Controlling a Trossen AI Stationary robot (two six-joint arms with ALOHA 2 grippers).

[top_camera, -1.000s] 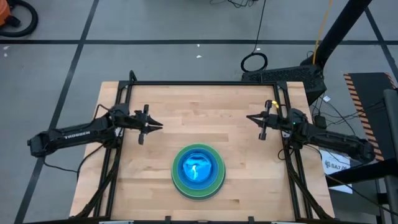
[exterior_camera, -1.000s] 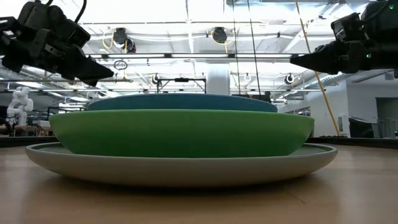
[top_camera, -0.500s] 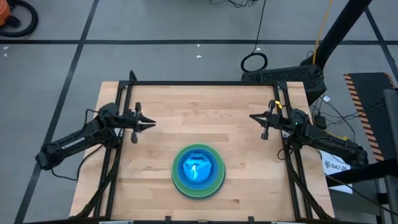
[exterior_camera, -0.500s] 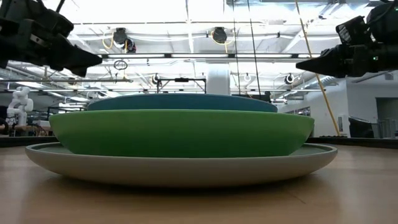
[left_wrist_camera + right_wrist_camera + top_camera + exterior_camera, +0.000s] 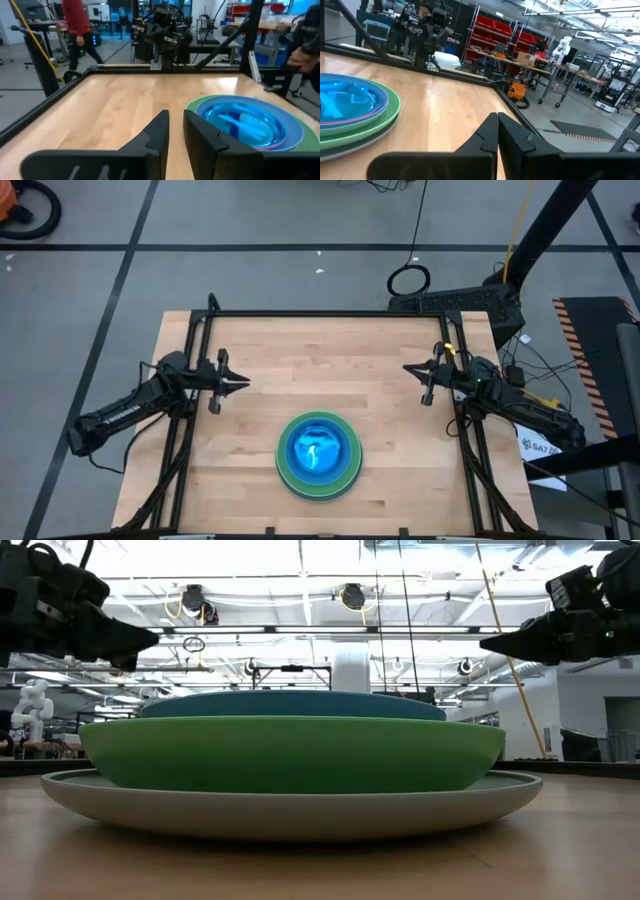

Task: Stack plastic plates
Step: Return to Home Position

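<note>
The plastic plates stand in one stack point(image 5: 318, 455) on the near middle of the wooden table. The large grey plate point(image 5: 290, 810) lies on the table, with a green one point(image 5: 290, 752) on it and blue ones point(image 5: 290, 705) on top. A pink rim point(image 5: 270, 146) shows under the blue. My left gripper point(image 5: 243, 382) hovers level near the table's left side, away from the stack point(image 5: 250, 120), its fingers a little apart and nothing between them. My right gripper point(image 5: 407, 368) hovers level near the right side, shut and holding nothing, with the stack point(image 5: 350, 107) off to one side of it.
A black frame rail point(image 5: 320, 313) runs along the table's far edge and down both sides. Bare wood point(image 5: 320, 370) lies between the two grippers, beyond the stack. A person in a red top point(image 5: 77, 25) walks in the room behind the table.
My left gripper has drawn back toward the table's left edge, rising a little and tipping up to level. My right gripper has drawn back a little toward the right edge. The stack of plates has not moved.
</note>
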